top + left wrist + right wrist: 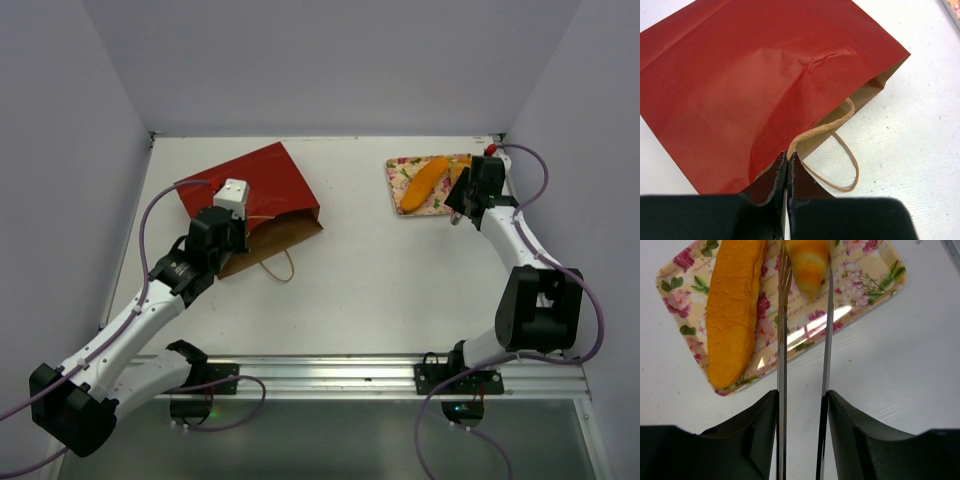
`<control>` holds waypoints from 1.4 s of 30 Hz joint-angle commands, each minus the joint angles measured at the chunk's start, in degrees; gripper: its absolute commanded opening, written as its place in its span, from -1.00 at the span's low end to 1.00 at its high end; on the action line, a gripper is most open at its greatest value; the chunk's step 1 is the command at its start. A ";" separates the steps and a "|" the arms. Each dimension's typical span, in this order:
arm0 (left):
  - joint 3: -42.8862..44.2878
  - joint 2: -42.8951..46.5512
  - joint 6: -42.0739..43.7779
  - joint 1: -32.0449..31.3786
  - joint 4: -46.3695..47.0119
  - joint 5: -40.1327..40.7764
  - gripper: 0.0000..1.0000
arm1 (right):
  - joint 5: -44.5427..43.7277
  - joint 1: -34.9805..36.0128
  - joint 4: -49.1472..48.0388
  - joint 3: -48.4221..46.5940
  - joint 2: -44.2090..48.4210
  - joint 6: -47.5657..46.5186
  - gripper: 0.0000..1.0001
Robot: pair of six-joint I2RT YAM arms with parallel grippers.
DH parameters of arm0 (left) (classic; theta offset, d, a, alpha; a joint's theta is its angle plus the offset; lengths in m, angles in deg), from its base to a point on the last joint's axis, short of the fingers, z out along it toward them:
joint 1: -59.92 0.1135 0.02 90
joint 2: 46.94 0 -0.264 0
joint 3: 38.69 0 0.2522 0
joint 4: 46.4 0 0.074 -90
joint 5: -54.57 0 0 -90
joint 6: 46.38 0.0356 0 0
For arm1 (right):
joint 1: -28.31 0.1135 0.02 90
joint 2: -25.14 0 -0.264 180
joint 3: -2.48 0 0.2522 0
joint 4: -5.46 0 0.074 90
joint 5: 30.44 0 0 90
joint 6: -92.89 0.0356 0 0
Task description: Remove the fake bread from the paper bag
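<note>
The red paper bag [265, 185] lies flat at the left with its brown mouth facing the table's middle. My left gripper [243, 238] is shut on a tan loop handle of the paper bag [765, 75]. Two pieces of fake bread lie on the flowered tray [860, 295]: a long orange loaf [735, 310] and a striped roll [807, 262]. My right gripper [805, 275] carries long metal blades that stand apart, one on each side of the striped roll, which rests on the tray.
The flowered tray [400, 165] sits at the back right, near the right wall. A second loop handle [280, 268] trails onto the white table in front of the bag. A metal rail [400, 372] runs along the near edge.
</note>
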 commanded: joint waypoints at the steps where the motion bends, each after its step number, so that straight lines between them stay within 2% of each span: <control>1: 1.63 0.40 -0.62 0.54 0.33 -0.70 -1.00 | -0.95 -0.22 -4.21 -0.36 0.59 0.77 -0.05; 10: 1.46 0.93 -0.71 0.63 0.33 -0.87 -1.00 | 0.02 -0.22 -3.15 0.16 1.90 0.60 -0.01; 17: 1.28 1.11 -0.71 0.63 0.33 -0.78 -1.00 | 2.04 -0.22 -1.92 2.62 6.64 -0.11 -0.03; 34: 1.37 1.19 -0.80 1.07 0.33 -0.70 -1.00 | 15.92 2.59 -0.87 16.16 28.09 0.95 -0.05; 42: 1.37 1.37 -0.71 1.33 0.33 -0.96 -1.00 | 13.56 15.06 4.41 17.03 34.24 -0.55 -0.05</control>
